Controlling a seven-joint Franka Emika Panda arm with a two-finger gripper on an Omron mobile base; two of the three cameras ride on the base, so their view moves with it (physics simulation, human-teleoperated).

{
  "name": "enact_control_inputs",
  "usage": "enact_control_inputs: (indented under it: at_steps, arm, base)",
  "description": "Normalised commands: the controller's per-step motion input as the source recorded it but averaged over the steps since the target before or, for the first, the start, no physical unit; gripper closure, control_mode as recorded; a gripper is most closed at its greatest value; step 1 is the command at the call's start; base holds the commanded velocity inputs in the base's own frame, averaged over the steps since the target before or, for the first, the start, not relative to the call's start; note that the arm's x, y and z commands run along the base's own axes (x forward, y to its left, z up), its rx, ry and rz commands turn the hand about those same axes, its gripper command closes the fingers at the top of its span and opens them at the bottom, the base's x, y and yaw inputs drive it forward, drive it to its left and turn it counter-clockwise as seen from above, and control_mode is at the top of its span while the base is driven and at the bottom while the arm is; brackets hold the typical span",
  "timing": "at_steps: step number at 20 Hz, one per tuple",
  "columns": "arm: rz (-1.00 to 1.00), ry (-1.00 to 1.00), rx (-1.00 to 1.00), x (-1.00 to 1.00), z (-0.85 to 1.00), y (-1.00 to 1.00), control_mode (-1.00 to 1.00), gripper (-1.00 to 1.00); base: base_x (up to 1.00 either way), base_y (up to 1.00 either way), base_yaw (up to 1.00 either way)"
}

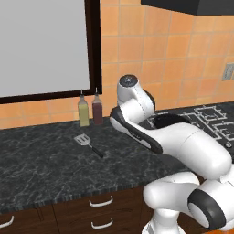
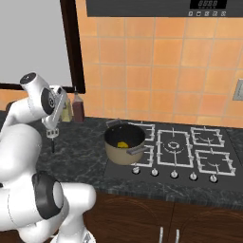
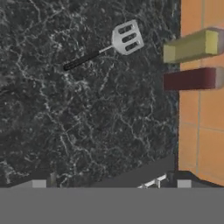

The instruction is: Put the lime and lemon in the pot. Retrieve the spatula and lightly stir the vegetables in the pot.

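Spatula [image 3: 105, 46] flat on dark counter [image 3: 65, 122], tool [image 2: 53, 133] spread apart, holding nothing

The dark marbled desk [image 1: 41, 169] carries the spatula [image 1: 88, 144] lying flat, with two bottles [image 1: 90, 109] upright by the wall and the pot [image 2: 125, 143] on the stove [image 2: 190, 152].

Left base view: from behind the arm, forward and down over the dark counter [image 1: 41, 160] toward the tiled wall [image 1: 151, 55], spatula [image 1: 87, 143] and two bottles [image 1: 90, 109] at mid range. Right base view: same counter from the other side, further along to the pot [image 2: 124, 143] and stove [image 2: 190, 152], sharing the bottles [image 2: 76, 108]. Hand view: straight down on the counter from above, spatula [image 3: 111, 43] and both bottles [image 3: 192, 61] near the frame's top.
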Motion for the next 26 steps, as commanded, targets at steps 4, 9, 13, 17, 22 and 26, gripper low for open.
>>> enact_control_inputs:
  at_steps: [4,9,13,17,22,26]
  arm:
    - [0.68,0.17,-0.37,0.01,-0.03,0.11,-1.0,-1.0]
    - [0.7,0.05,-0.41,0.01,-0.18,0.08,-1.0,-1.0]
    - [0.69,0.0,-0.29,-0.11,-0.44,0.21,-1.0,-1.0]
    - [0.68,0.0,-0.18,-0.01,-0.46,0.21,-1.0,-1.0]
    - [0.66,0.01,-0.11,-0.12,-0.49,0.48,-1.0,-1.0]
    - [0.53,0.0,-0.14,0.0,-0.54,0.47,-1.0,-1.0]
  base:
    - [0.0,0.0,0.0]
    - [0.0,0.0,0.0]
    - [0.0,0.0,0.0]
    - [0.0,0.0,0.0]
    - [0.0,0.0,0.0]
    - [0.0,0.0,0.0]
